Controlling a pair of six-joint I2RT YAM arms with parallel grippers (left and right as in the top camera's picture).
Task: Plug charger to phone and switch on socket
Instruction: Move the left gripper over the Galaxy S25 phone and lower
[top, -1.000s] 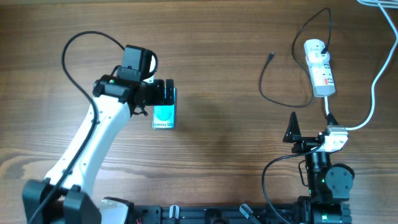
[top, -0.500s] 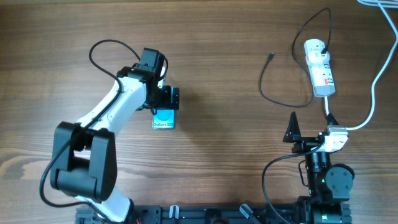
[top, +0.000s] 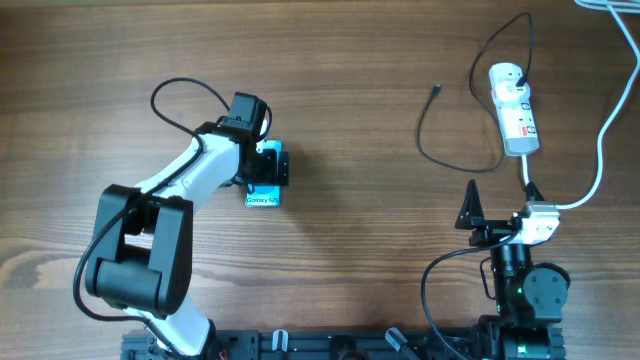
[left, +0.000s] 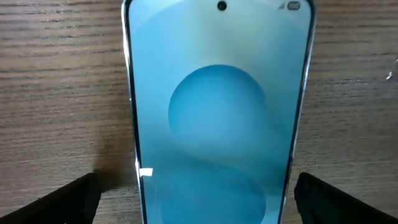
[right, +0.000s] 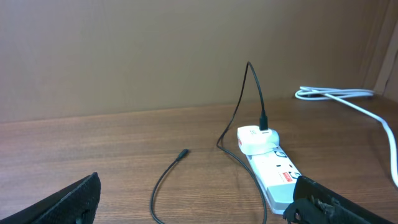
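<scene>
Figure: the small flat smartphone with the cyan screen (top: 263, 192) lies face up on the brown wooden table (top: 360, 80). The left gripper (top: 272, 166) stands over the middle of the phone, black fingers (left: 68, 199) spread to either side of the phone, clear of its edges and grasping nothing. Well to the right of the phone lies the white elongated power strip (top: 513, 122); the thin black charger cable (top: 440, 155) curls from it, connector tip (top: 436, 89) loose and well apart from the phone, while the right gripper (top: 498, 195), also far right of the phone, is likewise spread and empty.
</scene>
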